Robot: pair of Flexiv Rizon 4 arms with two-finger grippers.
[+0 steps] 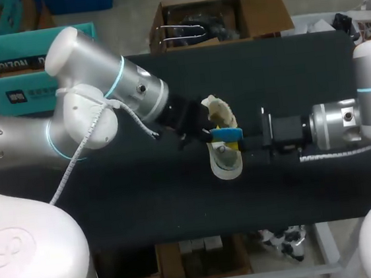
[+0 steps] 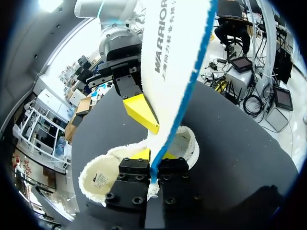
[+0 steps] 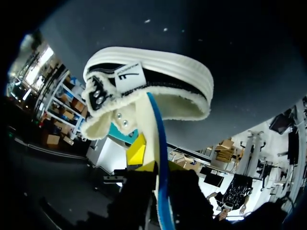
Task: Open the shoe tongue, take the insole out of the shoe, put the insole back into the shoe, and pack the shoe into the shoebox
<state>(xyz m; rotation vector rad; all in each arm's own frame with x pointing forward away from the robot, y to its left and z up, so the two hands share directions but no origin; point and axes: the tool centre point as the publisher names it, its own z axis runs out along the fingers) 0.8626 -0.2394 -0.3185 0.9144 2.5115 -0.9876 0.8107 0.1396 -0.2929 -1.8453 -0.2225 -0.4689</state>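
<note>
Black cloth covers the table [image 1: 146, 203], and the white shoe [image 1: 227, 164] lies near its middle with both arms meeting over it. To the left of the shoe, the left arm's forearm slants in from the far left, and the left gripper [image 1: 205, 131] sits just at the shoe's left side, over its fleece-lined opening. In the left wrist view its two dark fingers are clamped on one end of the insole [image 2: 172, 62], a white strip with a bright blue edge. The strip stands up and away from the shoe, whose cream lining [image 2: 103, 175] shows just beneath those fingers. The insole is out of the shoe and held above it, crossing the shoe's middle in the head view as a short blue band. On the shoe's right side the right gripper [image 1: 248, 139] reaches in level with the table and closes on the same insole. In the right wrist view the strip runs edge-on between its fingers, with one yellow fingertip [image 3: 136, 151] against the insole's white face. Ahead of that gripper the shoe shows its ribbed white sole, its black upper and its fleecy collar. Right of the shoe, the right arm [image 1: 333, 123] stretches back to the table's right edge.
</note>
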